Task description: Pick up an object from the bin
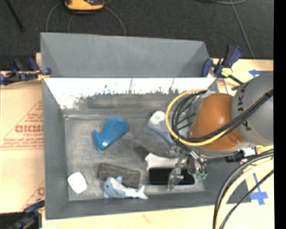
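Seen from above, the grey bin [55,142] has the arm coming in from the right, its orange cover [214,120] and looped cables [174,113] hanging over the bin's right half. The gripper [182,174] is low in the near right corner, right at the right end of a black slab [158,176] that lies flat on the floor. Whether its jaws are apart, together or touching the slab cannot be told, as the wrist parts crowd that spot. A white piece [155,160] lies just behind the slab, touching it or nearly so. A clear packet [157,122] sits farther back, partly under the cables. In the middle left lies a blue mitt-shaped thing [109,132], well apart from the gripper. Along the near wall are a dark grey block [118,173], a pale blue toy [121,190] just in front of it, and a small white block [77,182] toward the near left corner.
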Available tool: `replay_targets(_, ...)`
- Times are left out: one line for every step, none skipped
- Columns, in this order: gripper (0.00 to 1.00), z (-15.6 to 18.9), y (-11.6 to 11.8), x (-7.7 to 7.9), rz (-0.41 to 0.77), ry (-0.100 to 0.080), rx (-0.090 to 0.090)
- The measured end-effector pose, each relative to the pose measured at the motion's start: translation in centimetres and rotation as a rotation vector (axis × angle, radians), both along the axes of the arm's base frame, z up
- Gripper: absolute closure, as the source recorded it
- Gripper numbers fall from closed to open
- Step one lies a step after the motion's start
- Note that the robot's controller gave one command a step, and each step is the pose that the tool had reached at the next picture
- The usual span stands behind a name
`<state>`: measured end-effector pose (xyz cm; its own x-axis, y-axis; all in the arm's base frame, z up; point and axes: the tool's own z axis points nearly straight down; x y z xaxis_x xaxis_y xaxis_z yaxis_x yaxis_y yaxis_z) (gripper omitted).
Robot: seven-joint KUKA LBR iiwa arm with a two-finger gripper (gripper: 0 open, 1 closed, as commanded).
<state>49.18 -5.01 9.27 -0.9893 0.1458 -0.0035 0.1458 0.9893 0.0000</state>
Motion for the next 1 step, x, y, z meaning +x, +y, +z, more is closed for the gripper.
replay_targets(1.00,0.94,0.01,-0.18,0.000,0.008,0.001)
